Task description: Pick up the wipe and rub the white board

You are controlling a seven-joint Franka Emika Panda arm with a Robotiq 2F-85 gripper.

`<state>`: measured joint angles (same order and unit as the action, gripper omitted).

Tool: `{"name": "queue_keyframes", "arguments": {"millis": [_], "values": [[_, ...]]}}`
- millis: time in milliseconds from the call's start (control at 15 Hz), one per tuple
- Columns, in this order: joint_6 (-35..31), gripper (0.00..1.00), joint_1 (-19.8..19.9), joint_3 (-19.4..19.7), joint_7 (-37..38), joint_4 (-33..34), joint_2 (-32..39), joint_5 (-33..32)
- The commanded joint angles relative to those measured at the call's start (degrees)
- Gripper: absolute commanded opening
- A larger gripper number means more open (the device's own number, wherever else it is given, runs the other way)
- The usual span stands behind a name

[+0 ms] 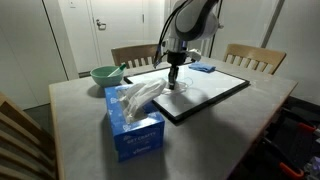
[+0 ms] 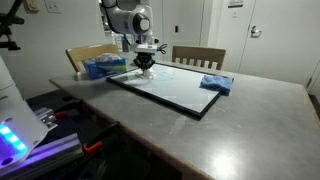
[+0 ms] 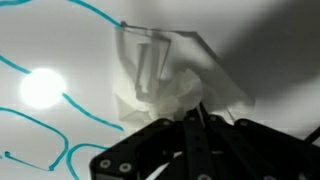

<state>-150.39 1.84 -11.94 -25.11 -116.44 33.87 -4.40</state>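
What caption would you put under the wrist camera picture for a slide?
Shut tool holding a crumpled white wipe on the white board, beside blue pen marks.

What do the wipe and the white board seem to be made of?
The wipe looks like thin tissue paper, matte: crumpled and partly see-through. The white board seems a smooth glossy panel, perhaps coated: a bright glare spot shows on it.

Looks like a home dining room set up as a robot test spot. Grey table (image 1: 270,100) in the middle, wooden slat-back chairs (image 1: 250,58) pushed in at its far side, white doors (image 1: 100,30) on the wall behind it. On the table: green bowl (image 1: 104,74), blue tissue box (image 1: 135,125), white board (image 1: 215,92) lying flat. Robot arm (image 2: 128,18) reaches over the table; blue-lit device (image 2: 14,140) sits beside it.
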Motion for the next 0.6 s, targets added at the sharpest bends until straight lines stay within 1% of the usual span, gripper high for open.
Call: {"name": "queue_keyframes", "arguments": {"millis": [0,200,333,533], "values": [[3.8,0.00,-0.3,1.8,-0.9,6.5,6.6,-0.9],[7.0,0.00,-1.0,3.0,-1.0,11.8,10.1,-2.0],[9.3,0.00,-1.1,3.0,-1.4,15.2,12.2,-2.0],[14.0,0.00,-0.8,1.4,-3.3,19.8,14.4,-0.6]]}}
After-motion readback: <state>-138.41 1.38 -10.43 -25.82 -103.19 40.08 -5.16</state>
